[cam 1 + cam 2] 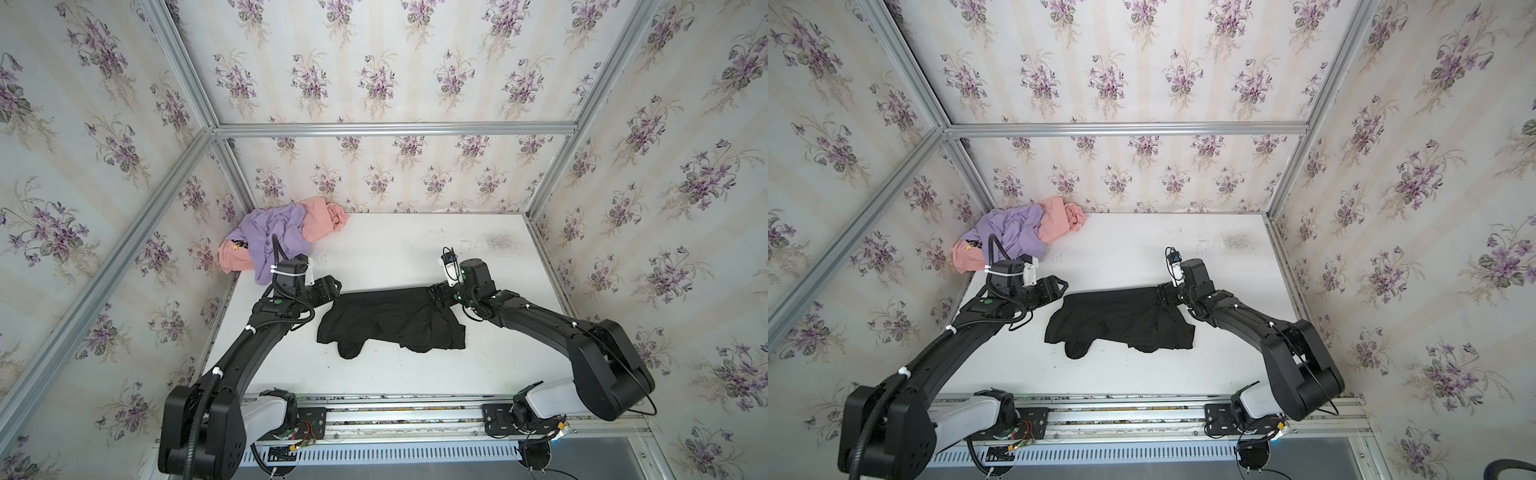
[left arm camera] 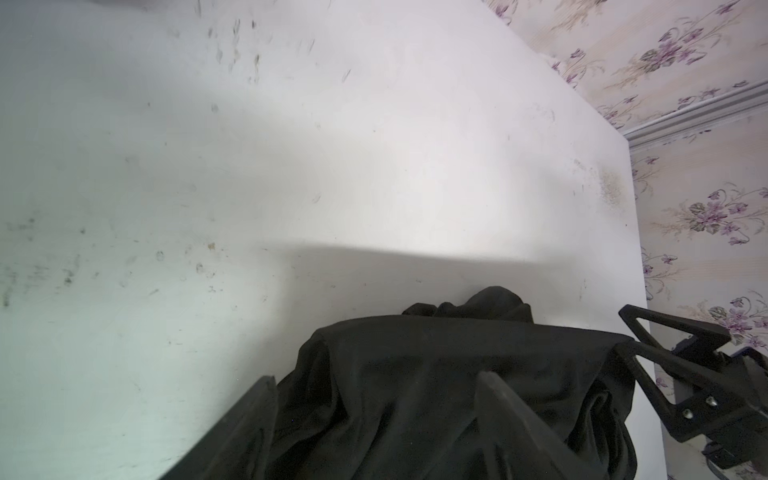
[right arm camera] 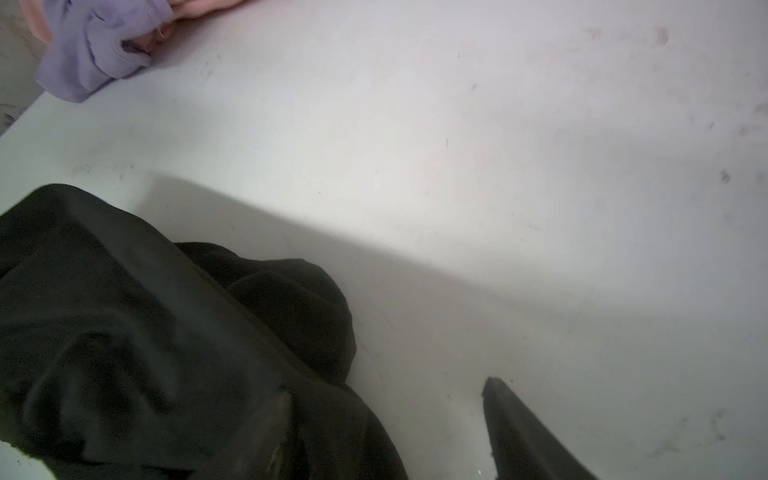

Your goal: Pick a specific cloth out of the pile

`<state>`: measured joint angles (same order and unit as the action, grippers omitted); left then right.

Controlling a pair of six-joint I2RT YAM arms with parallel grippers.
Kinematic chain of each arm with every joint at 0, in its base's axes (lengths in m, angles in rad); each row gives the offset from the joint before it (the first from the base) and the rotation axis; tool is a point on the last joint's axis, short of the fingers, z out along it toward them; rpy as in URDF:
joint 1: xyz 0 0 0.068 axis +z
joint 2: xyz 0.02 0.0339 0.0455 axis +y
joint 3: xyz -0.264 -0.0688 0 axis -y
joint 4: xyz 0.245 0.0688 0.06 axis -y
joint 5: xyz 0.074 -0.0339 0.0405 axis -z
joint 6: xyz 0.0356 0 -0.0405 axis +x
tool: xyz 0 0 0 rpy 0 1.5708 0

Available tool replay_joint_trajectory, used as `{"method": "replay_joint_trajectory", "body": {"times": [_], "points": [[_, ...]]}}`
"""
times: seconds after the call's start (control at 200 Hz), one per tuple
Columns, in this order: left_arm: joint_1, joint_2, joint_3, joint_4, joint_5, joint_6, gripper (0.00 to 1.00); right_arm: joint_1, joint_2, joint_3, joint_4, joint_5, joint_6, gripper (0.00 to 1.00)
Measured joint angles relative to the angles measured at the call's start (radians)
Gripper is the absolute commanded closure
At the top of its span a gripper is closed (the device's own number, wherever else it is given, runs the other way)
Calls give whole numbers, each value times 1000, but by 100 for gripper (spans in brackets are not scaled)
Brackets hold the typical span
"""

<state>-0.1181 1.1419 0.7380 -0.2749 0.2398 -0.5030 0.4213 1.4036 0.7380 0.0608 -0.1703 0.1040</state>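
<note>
And here is the cloth (image 1: 390,322), the black one, lying on the white table (image 1: 395,249) in the middle of the workspace, well apart from the pile (image 1: 270,245). The pile sits in the far left corner against the flowered wall (image 1: 374,174). It is a lilac garment (image 1: 272,230) heaped over a salmon-pink garment (image 1: 320,220), and a small dark and yellow print shows on the pink at its near left end.

In both top views the cloth is spread sideways. Its far edge runs almost straight from one arm to the other. Its near edge is rumpled, with a rounded fold poking out toward the robot's base.

The left gripper (image 1: 335,288) is at the cloth's far left corner, low over the table. From the left wrist camera its two fingers stand wide apart, with black fabric lying between and below them. The jaws are wide and nothing is clamped.

Over to the right gripper (image 1: 434,293), at the opposite far corner. The left wrist camera catches it across the cloth, its two triangular fingers clearly parted and the fabric's corner touching one of them. From the right wrist camera only one finger shows bare. The other seems to lie under a fold of the cloth, though black on black makes that hard to tell. The jaws are parted, and no pinch shows.

Bare table lies between the cloth and the pile, and the lilac garment's near edge hangs just beside the left arm's wrist.
</note>
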Motion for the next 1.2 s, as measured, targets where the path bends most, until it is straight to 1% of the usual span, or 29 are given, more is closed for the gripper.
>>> {"method": "replay_joint_trajectory", "body": {"times": [0.085,0.17,0.35,0.375,0.41,0.45,0.515,0.55,0.625,0.685,0.815,0.87,0.914,0.994,1.059,1.074,1.079,1.084,1.099,1.199], "points": [[3,-51,2,-13,-49,23,20,-3,-67,-11,-2,12,-19,24],[6,-85,2,-26,-81,44,20,-13,-111,-20,-8,27,-34,23],[7,-131,2,-44,-120,87,17,-51,-193,-63,-29,53,-59,23],[7,-134,1,-40,-129,95,16,-56,-211,-82,-22,65,-67,22],[7,-135,0,-31,-151,100,17,-59,-233,-120,3,96,-82,16],[7,-130,-2,-19,-188,100,16,-61,-255,-172,38,132,-102,16],[8,-108,-6,3,-275,111,17,-72,-264,-211,42,193,-143,17],[11,-92,-13,22,-317,123,15,-81,-263,-230,79,233,-165,17],[13,-49,-30,64,-414,160,16,-92,-252,-279,180,321,-224,17],[15,-6,-39,91,-472,208,15,-103,-221,-316,254,351,-267,15],[16,76,-67,201,-547,323,16,-162,-60,-395,498,410,-309,13],[22,112,-81,251,-549,367,17,-188,-2,-405,575,430,-312,13],[27,132,-96,291,-538,404,17,-212,26,-406,634,422,-309,13],[37,138,-148,410,-490,463,17,-270,89,-414,782,417,-274,13],[55,132,-220,541,-428,503,17,-303,137,-435,871,418,-242,11],[65,131,-241,576,-403,509,16,-306,145,-438,878,418,-237,11],[67,131,-245,582,-399,509,16,-307,147,-438,880,418,-236,6],[72,131,-253,595,-391,511,16,-308,150,-438,883,417,-234,3],[84,131,-267,618,-372,512,15,-309,150,-438,880,412,-233,0],[169,153,-328,763,-277,493,16,-315,147,-401,873,363,-226,0]]}}
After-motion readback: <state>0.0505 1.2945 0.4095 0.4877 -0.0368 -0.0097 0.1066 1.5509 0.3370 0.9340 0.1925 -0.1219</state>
